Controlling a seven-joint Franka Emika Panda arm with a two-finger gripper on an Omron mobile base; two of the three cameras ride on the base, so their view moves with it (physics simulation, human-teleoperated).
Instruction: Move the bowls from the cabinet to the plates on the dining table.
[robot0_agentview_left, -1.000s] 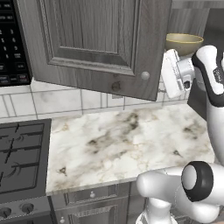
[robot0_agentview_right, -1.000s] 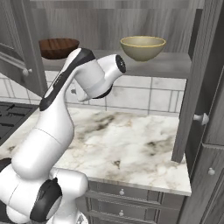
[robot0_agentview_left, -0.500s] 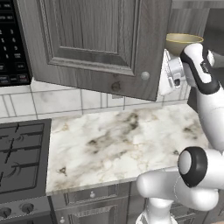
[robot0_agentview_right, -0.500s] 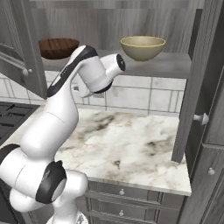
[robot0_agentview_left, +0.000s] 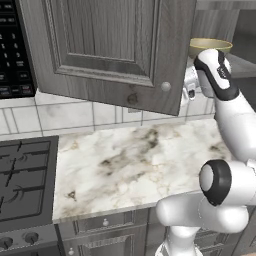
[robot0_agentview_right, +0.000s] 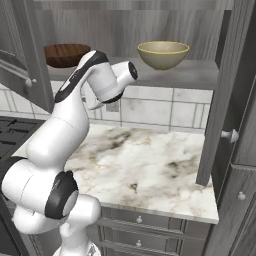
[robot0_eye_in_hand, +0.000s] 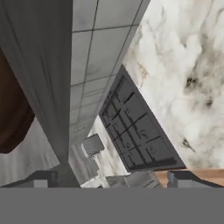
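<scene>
Up at the open cabinet (robot0_agentview_right: 220, 100), the arm has kept climbing over the last second: its elbow has risen and the hand has swung up to just under the shelf, below and beside the brown bowl (robot0_agentview_right: 65, 54). The base has not driven; the worktop (robot0_agentview_right: 150, 165) and doors sit the same in both base views. The gripper (robot0_eye_in_hand: 109, 178) looks out past the shelf edge, with the brown bowl's side a dark curve at the left of the hand view and the stove (robot0_eye_in_hand: 135, 127) and worktop far below. Its jaws stand wide apart and hold nothing, just as they did a second ago.

Both bowls are on the shelf and untouched: the brown one at the left, the tan bowl (robot0_agentview_right: 163, 53) well apart to its right. No plate or dining table can be seen from here.

I'd say this is the reach for the first bowl, most likely the brown one since the hand is nearest it. The hand is under the shelf lip and needs to come up and over before it can close on a rim.
</scene>
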